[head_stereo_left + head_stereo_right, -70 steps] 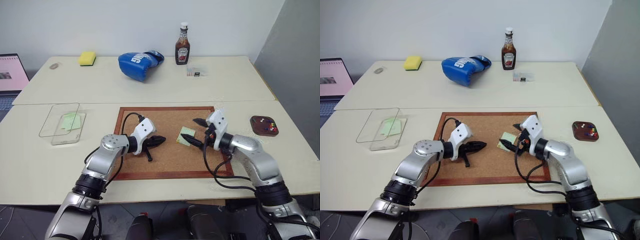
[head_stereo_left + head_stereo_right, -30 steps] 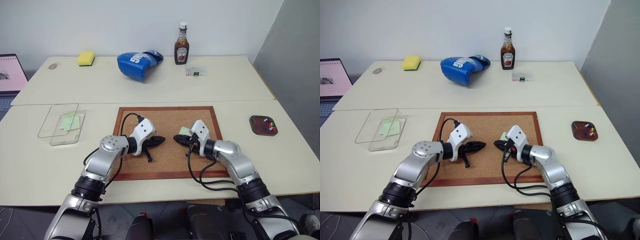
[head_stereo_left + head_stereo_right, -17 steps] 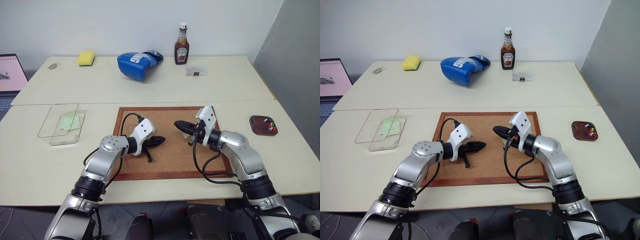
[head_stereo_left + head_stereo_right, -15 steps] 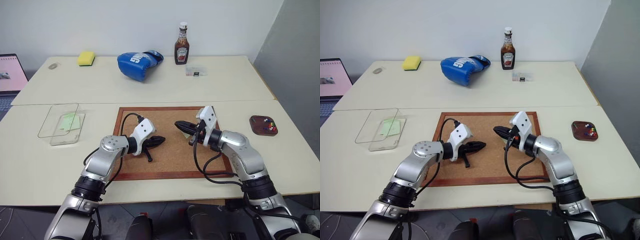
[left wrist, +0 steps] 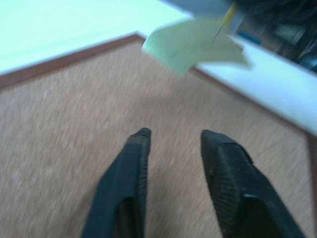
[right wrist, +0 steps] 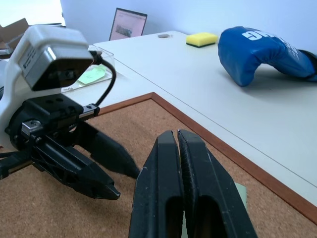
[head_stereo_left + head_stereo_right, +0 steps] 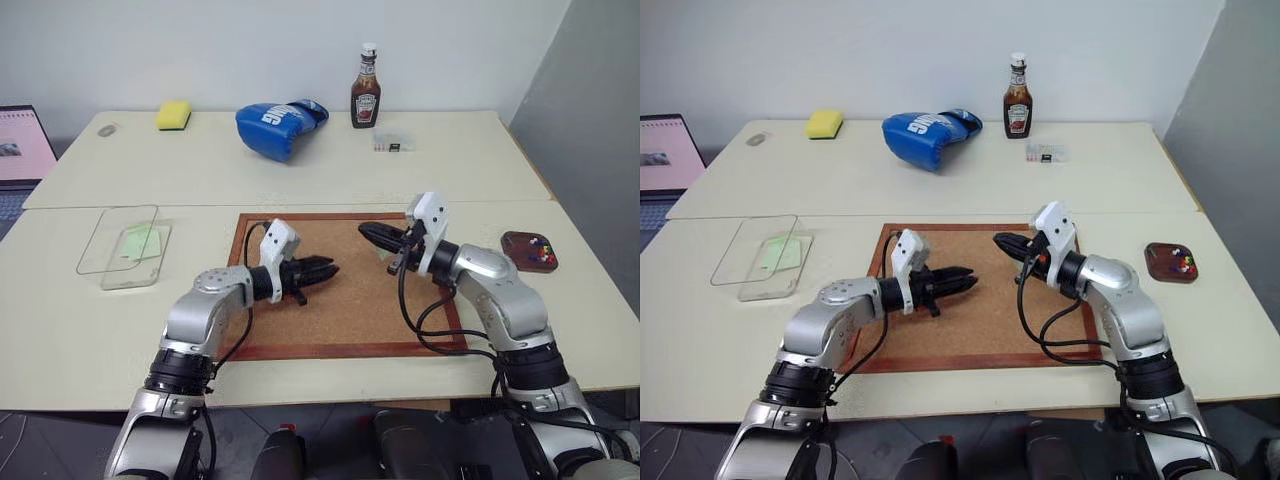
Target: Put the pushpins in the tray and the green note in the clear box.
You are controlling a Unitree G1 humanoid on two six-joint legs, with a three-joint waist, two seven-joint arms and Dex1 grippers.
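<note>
Over the corkboard (image 7: 340,310), R jaws pressed together, pinching the green note (image 5: 193,44) above the cork; my L jaws spread, empty, facing it. Clear box (image 7: 120,245) sits far L on worktop.

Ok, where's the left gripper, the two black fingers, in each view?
Left eye: left gripper over the wood-framed brown corkboard, left of middle.
Right eye: same place.
Left wrist: the gripper, open, above cork.
Right wrist: facing the shut right gripper.
Shared landmark: that corkboard.
</note>
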